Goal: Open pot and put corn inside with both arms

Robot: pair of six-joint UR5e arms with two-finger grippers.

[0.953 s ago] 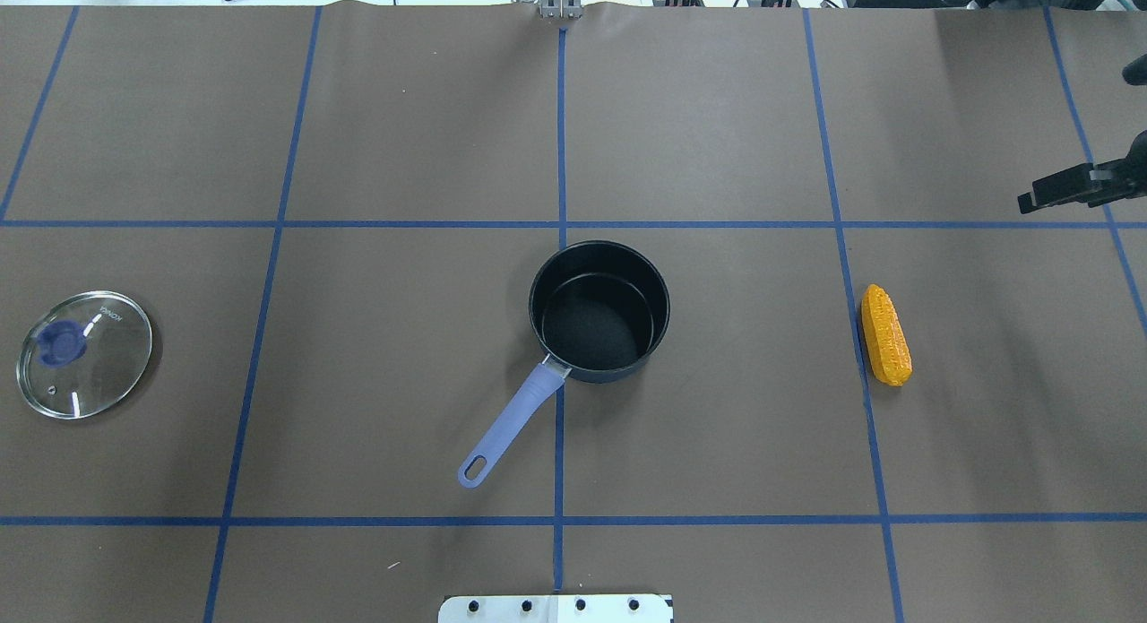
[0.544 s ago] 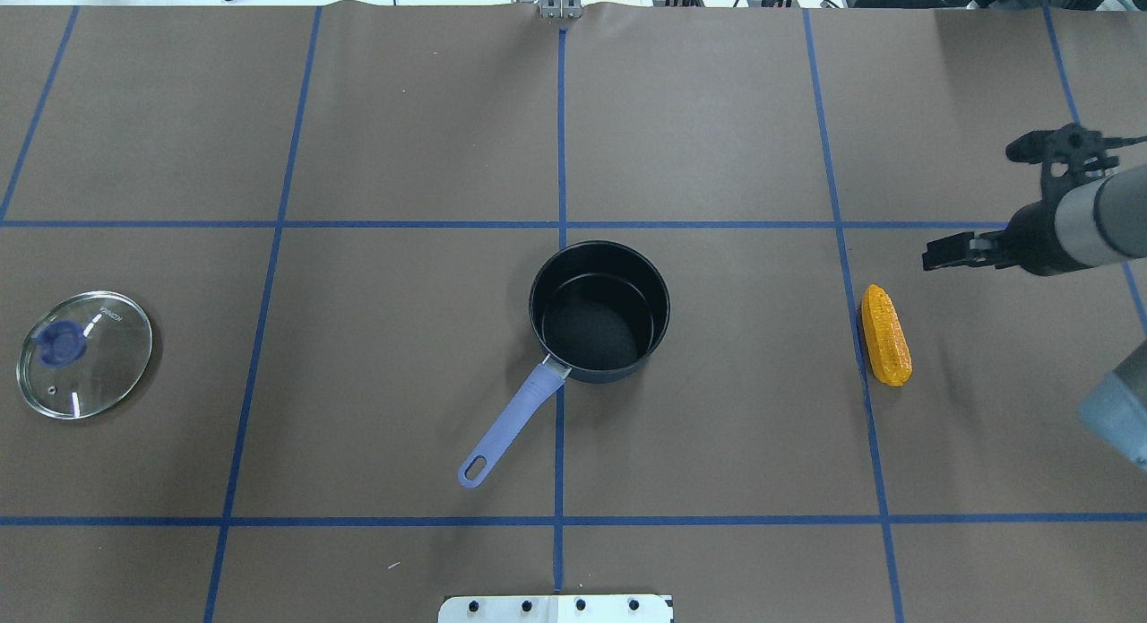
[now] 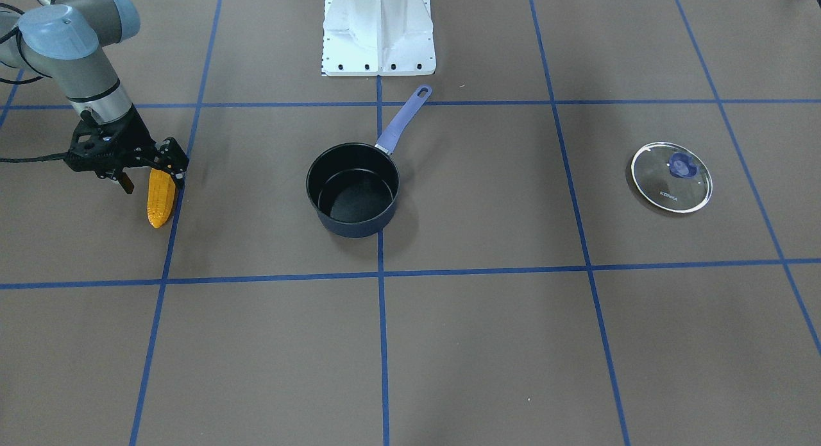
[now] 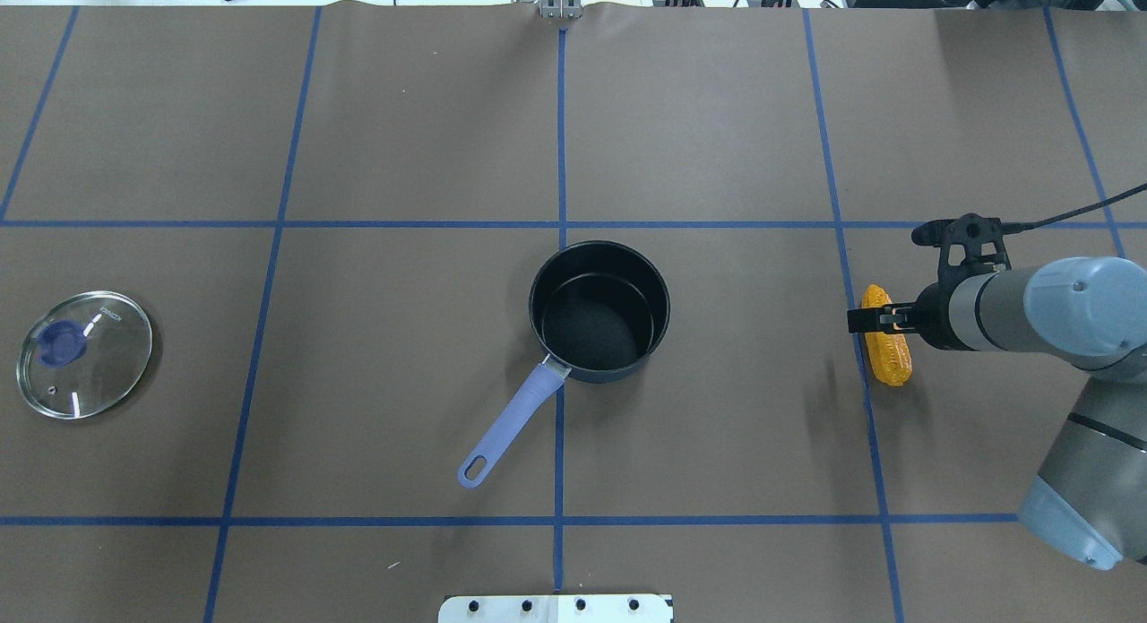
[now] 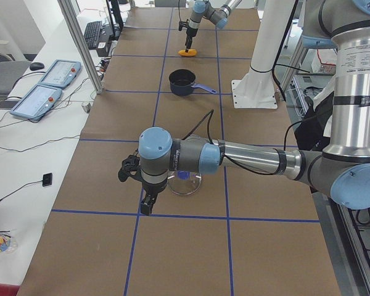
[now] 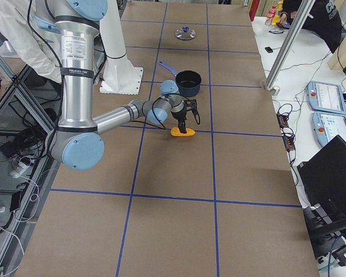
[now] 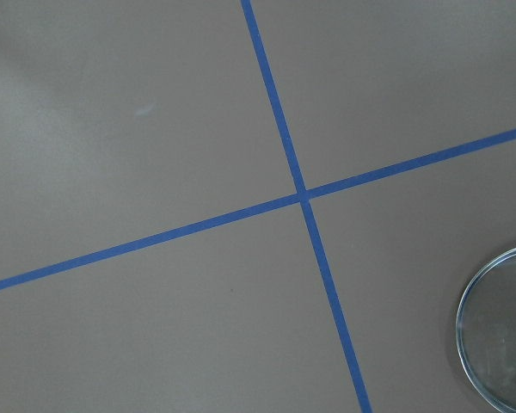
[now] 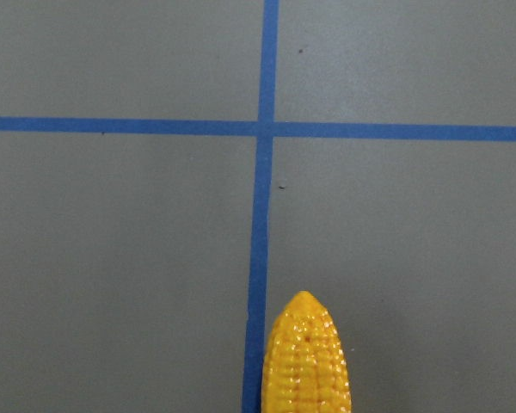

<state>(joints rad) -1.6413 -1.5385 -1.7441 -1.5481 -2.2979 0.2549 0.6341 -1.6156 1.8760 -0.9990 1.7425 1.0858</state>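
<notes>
Now right gripper [image 3: 154,178] hangs just above corn [image 3: 160,201], jaws spread wide; corn on table, well apart from lidless saucepan [image 3: 356,226]. Glass lid [image 3: 671,177] beyond, near left gripper [image 5: 146,203], opening unreadable.

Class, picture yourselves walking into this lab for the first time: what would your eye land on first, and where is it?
The orange-yellow corn stands out on the brown table, on the robot's right, with the right hand open astride one end of it. Mid-table sits the black pot, uncovered and empty. Its glass lid lies far off on the robot's left.
</notes>
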